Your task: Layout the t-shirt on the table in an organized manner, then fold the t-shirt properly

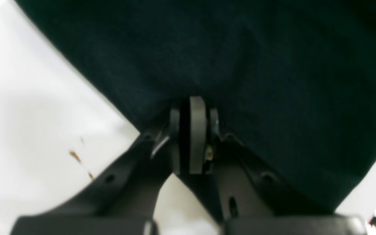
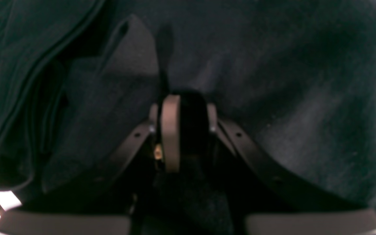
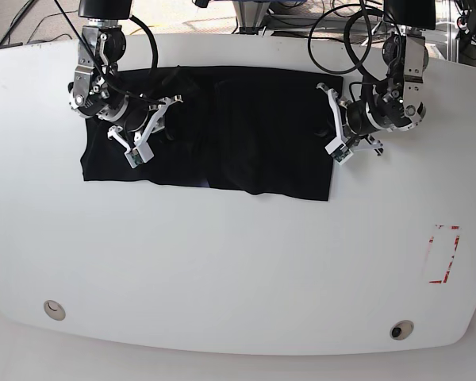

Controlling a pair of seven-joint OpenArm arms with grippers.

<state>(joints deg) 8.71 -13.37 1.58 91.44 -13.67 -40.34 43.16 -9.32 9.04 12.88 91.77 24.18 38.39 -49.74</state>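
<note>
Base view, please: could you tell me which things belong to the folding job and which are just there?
Job in hand:
- t-shirt, black, lying across the far side
- table
- left gripper and right gripper, both empty above the t-shirt

Just there:
- red dashed rectangle
- two round holes
- cables

Blk t-shirt (image 3: 246, 131), white table (image 3: 222, 270), red dashed mark (image 3: 443, 254).

A robotics lab is indicated: a glossy white desk (image 3: 238, 262) with a red dashed rectangle (image 3: 443, 254) taped at four o'clock, two round holes (image 3: 54, 309) near its front edge, and black cables (image 3: 341, 16) looped behind it at twelve o'clock.
</note>
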